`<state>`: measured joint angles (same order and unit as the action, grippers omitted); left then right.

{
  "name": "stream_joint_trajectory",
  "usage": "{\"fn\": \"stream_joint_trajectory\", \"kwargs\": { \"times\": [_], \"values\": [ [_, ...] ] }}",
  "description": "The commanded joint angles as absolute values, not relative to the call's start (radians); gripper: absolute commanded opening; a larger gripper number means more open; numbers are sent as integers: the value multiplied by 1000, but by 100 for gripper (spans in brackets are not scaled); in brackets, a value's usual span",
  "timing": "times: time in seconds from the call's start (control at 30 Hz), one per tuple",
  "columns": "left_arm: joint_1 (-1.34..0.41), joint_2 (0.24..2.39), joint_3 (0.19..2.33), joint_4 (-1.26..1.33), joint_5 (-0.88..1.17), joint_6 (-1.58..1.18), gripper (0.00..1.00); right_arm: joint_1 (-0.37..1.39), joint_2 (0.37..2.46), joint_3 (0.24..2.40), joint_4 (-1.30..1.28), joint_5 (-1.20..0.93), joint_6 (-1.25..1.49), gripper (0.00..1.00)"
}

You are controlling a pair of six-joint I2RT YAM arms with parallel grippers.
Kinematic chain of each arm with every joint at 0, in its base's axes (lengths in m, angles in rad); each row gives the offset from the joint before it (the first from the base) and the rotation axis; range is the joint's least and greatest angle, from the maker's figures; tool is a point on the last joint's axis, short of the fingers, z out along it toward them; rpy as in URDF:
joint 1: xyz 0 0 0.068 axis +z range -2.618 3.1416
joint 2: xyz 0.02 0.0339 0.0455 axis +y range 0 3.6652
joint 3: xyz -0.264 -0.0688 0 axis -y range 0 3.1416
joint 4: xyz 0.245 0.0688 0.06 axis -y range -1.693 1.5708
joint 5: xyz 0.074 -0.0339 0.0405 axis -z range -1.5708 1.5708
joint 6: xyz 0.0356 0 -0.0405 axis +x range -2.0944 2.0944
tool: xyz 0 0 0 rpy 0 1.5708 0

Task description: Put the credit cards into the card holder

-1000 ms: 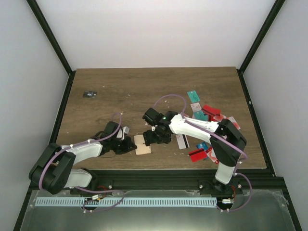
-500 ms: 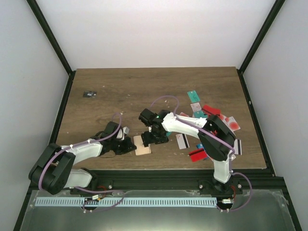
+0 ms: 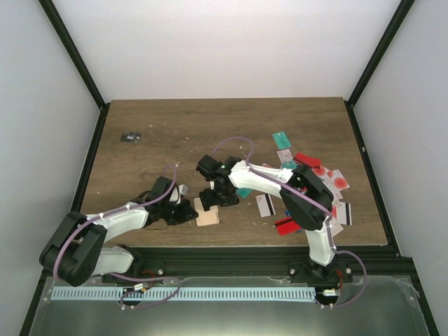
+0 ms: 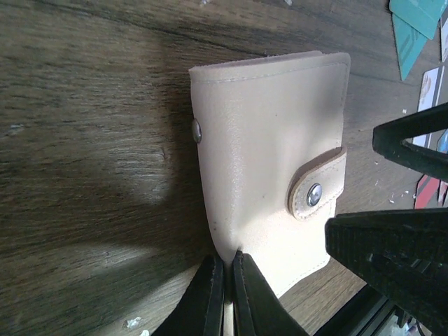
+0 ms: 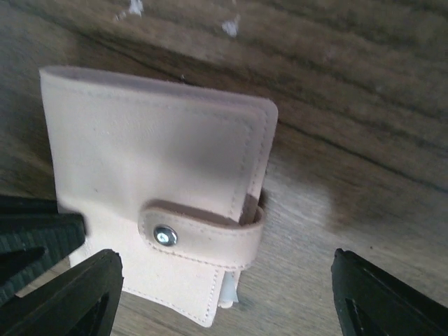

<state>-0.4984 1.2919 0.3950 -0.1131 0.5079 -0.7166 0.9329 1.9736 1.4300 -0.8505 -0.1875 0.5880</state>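
Observation:
The beige card holder [image 3: 207,212] lies closed near the table's front edge, its snap tab [image 5: 203,234] fastened. A white card edge [image 5: 229,290] pokes from its lower side. My left gripper [image 3: 190,212] is shut on the holder's near corner, which is pinched between its fingers [image 4: 208,294]. My right gripper [image 3: 218,198] hovers open just above the card holder [image 5: 154,154], one finger on each side of the tab end. The credit cards [image 3: 301,168], teal, red and white, lie scattered at the right. Teal ones [image 4: 413,28] show in the left wrist view.
A tiny dark flat object [image 3: 130,137] lies at the far left of the table. The table's front edge [image 3: 231,245] runs just in front of the holder. The right arm's elbow [image 3: 308,189] hangs over the card pile.
My right arm has swung left, bringing its open gripper over the card holder. The left gripper and the holder have stayed in place.

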Motion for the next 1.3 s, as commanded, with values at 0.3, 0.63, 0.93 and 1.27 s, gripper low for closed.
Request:
{"fn": "stream_joint_trajectory", "kwargs": {
  "times": [0.3,0.63,0.93,1.27],
  "values": [
    [-515,1271,438,-150,484,-703,4,971,2084,1537,-946,-101,569,84],
    [-520,1257,446,-178,462,-680,4,971,2109,1520,-978,-33,559,85],
    [-522,1248,448,-214,432,-661,4,971,2096,1528,-1034,63,550,88],
    [-521,1244,448,-242,413,-642,4,941,2066,1516,-1061,113,549,89]
  ]
}}
